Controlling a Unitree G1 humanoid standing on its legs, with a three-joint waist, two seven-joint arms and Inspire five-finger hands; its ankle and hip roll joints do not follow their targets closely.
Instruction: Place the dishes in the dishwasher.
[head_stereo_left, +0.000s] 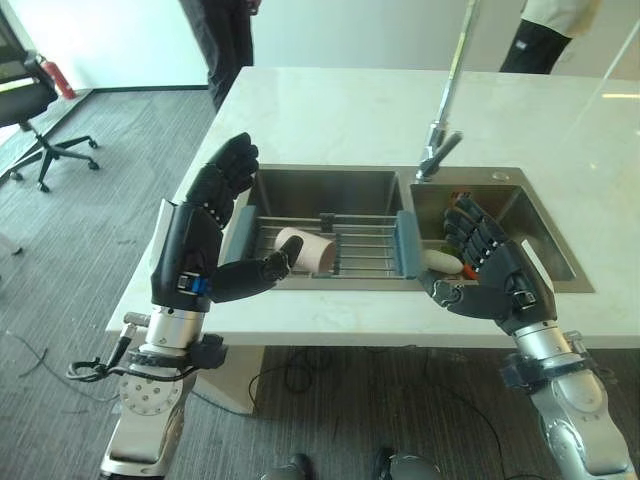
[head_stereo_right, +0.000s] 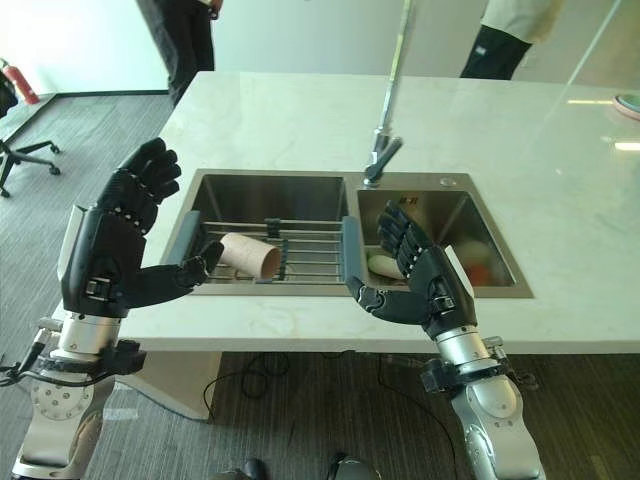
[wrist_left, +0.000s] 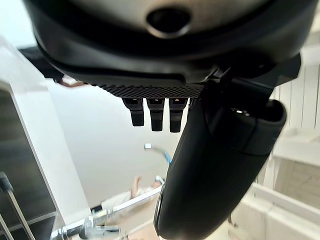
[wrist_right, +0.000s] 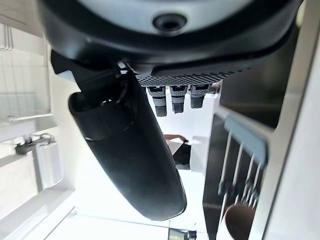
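Note:
A pink cup (head_stereo_left: 308, 250) lies on its side on a wire rack (head_stereo_left: 350, 243) laid across the left basin of a steel double sink (head_stereo_left: 330, 188). In the right basin rest a white oblong object (head_stereo_left: 441, 261) and some red and green items, partly hidden by my right hand. My left hand (head_stereo_left: 205, 230) is raised over the sink's left rim, fingers straight, thumb pointing at the cup without touching it. My right hand (head_stereo_left: 493, 270) hovers over the right basin's front edge, open and empty.
A tall tap (head_stereo_left: 443, 120) stands behind the sink divider. The white counter (head_stereo_left: 340, 110) stretches far back. Two persons (head_stereo_left: 225, 40) stand beyond its far edge. An office chair (head_stereo_left: 30, 110) sits on the carpet at far left.

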